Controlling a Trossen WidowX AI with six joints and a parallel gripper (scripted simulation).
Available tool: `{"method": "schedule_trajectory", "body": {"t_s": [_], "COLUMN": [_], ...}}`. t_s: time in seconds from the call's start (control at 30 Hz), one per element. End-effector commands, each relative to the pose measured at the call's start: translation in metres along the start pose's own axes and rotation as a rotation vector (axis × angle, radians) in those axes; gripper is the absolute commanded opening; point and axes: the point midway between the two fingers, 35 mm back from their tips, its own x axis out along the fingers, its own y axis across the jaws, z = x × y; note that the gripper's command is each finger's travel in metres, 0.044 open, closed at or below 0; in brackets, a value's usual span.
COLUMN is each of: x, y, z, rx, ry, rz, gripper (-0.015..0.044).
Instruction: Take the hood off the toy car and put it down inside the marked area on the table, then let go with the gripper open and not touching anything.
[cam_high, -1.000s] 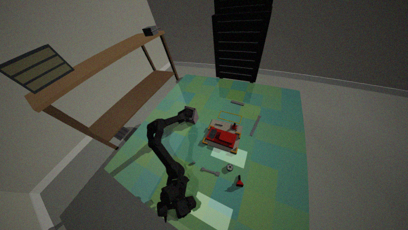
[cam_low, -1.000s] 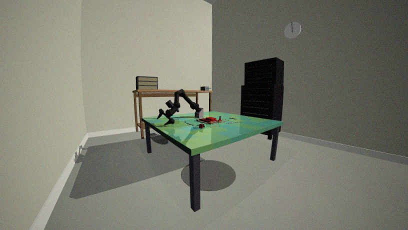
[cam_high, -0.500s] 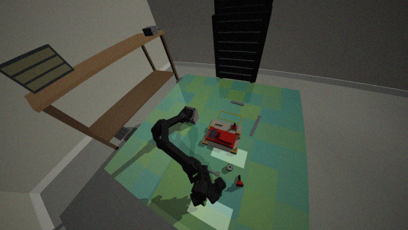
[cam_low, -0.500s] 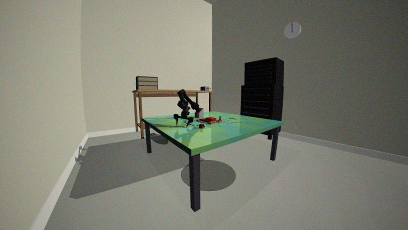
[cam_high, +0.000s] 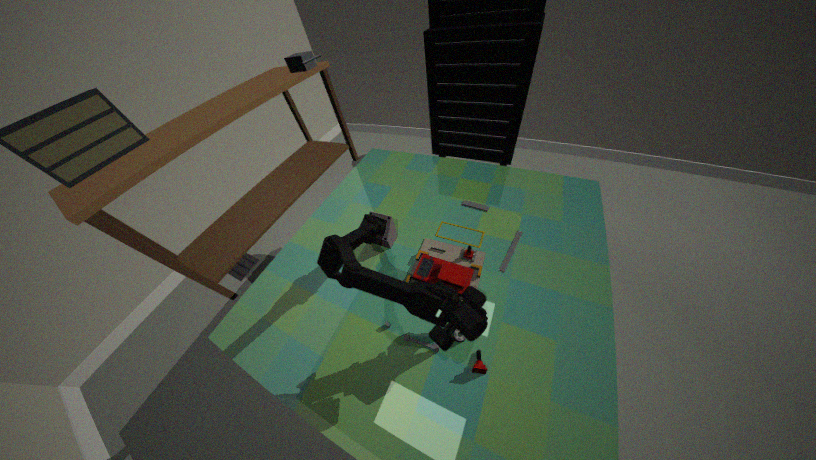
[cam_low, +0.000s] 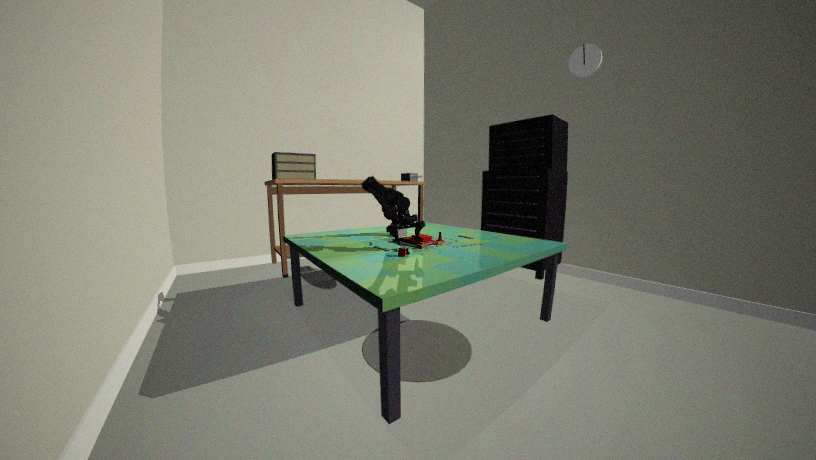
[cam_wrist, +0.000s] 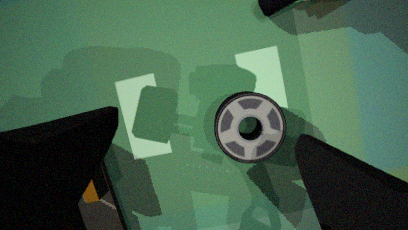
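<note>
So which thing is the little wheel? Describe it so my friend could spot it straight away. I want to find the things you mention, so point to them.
On the green patchwork table (cam_high: 571, 297) (cam_low: 468, 268), look under the black robot arm (cam_high: 377, 285) (cam_low: 391, 200). The wheel (cam_high: 458, 335) (cam_wrist: 226, 112) lies there, round and silvery with a black rim; the nearby red-based piece (cam_high: 479, 366) (cam_low: 403, 252) has no spokes or centre hole.

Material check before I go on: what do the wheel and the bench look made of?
Wheel: probably metal or silvery plastic, satin grey spokes inside a dark rim. Bench: likely wood, matt, going by its brown boards; I see no clear grain.

pale walls, grey floor, wooden workbench (cam_high: 194, 128) (cam_low: 342, 182), tall black cabinet (cam_high: 480, 85) (cam_low: 522, 182), round wall clock (cam_low: 585, 60)
</note>
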Motion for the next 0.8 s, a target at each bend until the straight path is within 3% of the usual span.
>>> {"method": "schedule_trajectory", "body": {"t_s": [0.0, 0.33, 0.77], "x": [-0.016, -0.089, -0.086], "y": [0.045, 0.126, 0.127], "z": [-0.022, -0.103, -0.106], "rx": [-0.075, -0.369, -0.375], "ry": [0.091, 0.300, 0.302], "rz": [0.033, -0.032, -0.035], "gripper": [0.0440, 0.0440, 0.0440]}}
